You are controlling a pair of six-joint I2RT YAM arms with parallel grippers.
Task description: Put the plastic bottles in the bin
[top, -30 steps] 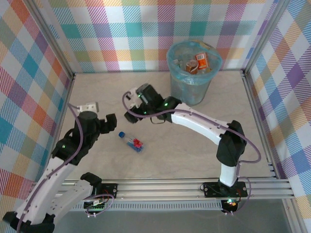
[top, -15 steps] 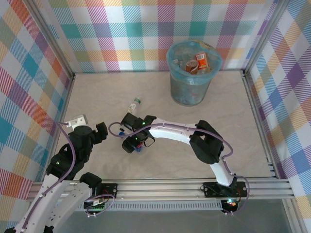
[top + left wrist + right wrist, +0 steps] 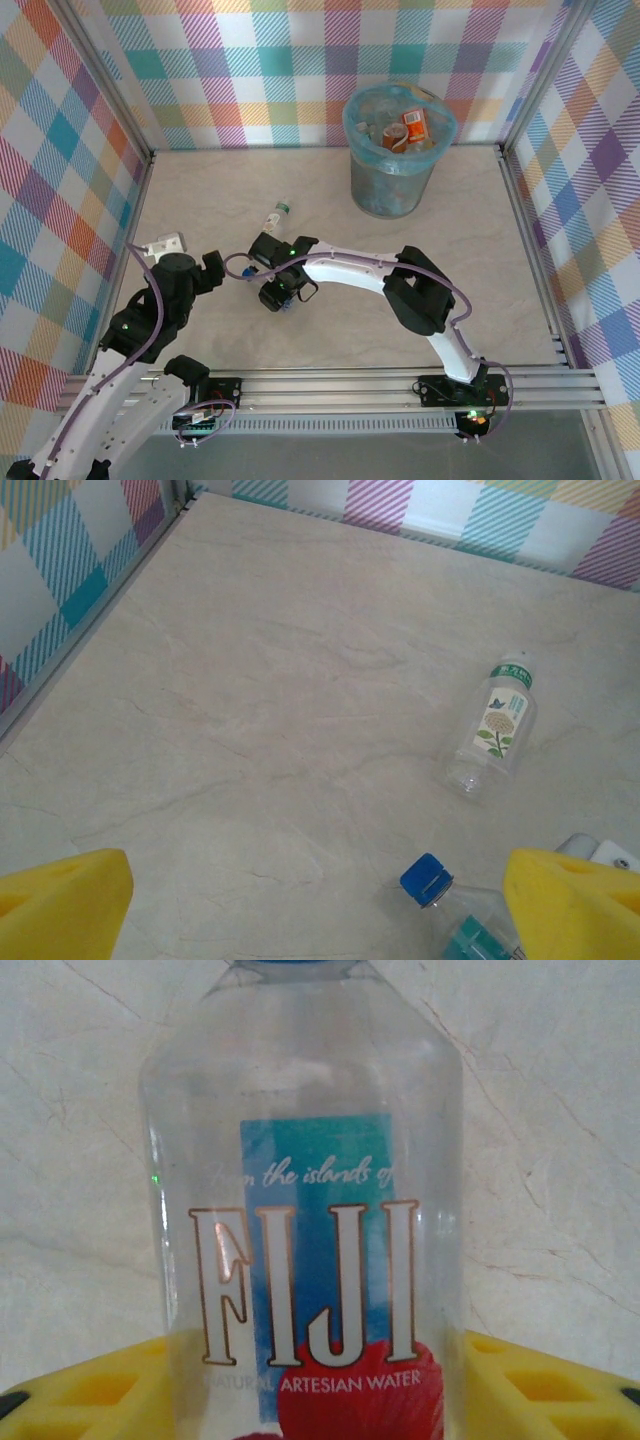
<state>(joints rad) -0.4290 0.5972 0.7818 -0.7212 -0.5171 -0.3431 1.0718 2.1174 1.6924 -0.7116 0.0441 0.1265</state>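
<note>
A clear Fiji plastic bottle (image 3: 300,1160) with a blue cap (image 3: 427,878) lies on the table's near left. My right gripper (image 3: 280,292) is down over it, and its yellow fingers (image 3: 90,1390) press against both sides of the bottle, so it is shut on it. A second clear bottle (image 3: 276,216) with a green cap and flower label (image 3: 495,730) lies just beyond, free. My left gripper (image 3: 210,270) hovers left of the Fiji bottle, open and holding nothing. The bin (image 3: 352,135), grey with a light-blue liner, stands at the back right with several bottles (image 3: 405,128) inside.
Checked walls enclose the table on three sides, with a metal rail (image 3: 400,385) along the near edge. The right arm's long white link (image 3: 350,270) stretches across the middle of the table.
My right gripper came down from the back onto the Fiji bottle and closed on it, uncovering the green-capped bottle. My left arm drew back toward the near left.
</note>
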